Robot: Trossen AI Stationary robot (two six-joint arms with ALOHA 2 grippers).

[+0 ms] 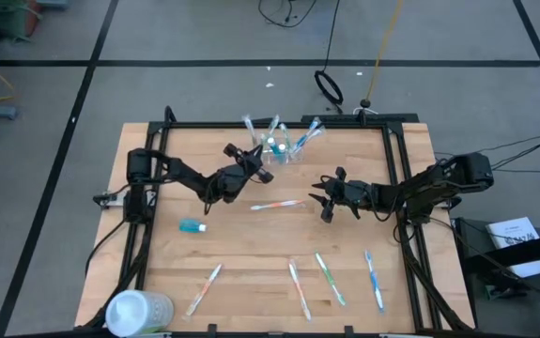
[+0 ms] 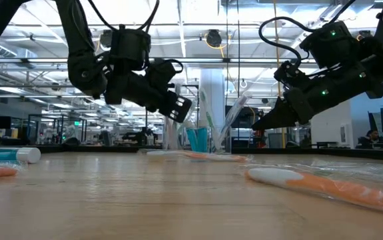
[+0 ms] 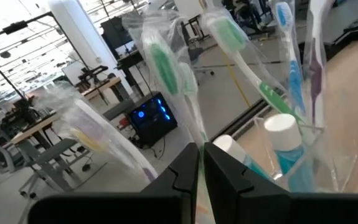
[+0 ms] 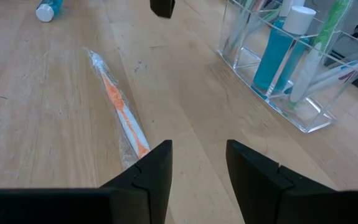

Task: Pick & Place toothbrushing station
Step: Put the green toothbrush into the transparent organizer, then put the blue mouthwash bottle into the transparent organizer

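The clear plastic cup point(image 1: 286, 148) stands at the table's far middle with several wrapped toothbrushes and blue toothpaste tubes point(image 4: 271, 59) upright in it. My left gripper point(image 1: 256, 169) is just left of the cup, above the table, shut on a wrapped green-headed toothbrush point(image 3: 163, 65). My right gripper point(image 1: 325, 199) hovers open and empty to the right of an orange-and-white wrapped toothbrush point(image 1: 277, 204) that lies flat on the table. The cup also shows in the left wrist view point(image 3: 303, 168). My left gripper pinches the green toothbrush's wrapped handle point(image 3: 194, 146) between its two fingers. The brush stands up past the fingertips with its head uppermost, beside the cup. The fingers hide its lower end, so I cannot tell whether it rests on anything.
A blue toothpaste tube point(image 1: 192, 225) lies at the left. Several toothbrushes lie near the front edge point(image 1: 204, 288) point(image 1: 299, 287) point(image 1: 331, 279) point(image 1: 373, 280). A whitish round container point(image 1: 139, 313) stands at the front left corner. A black frame point(image 1: 396, 178) borders the table.
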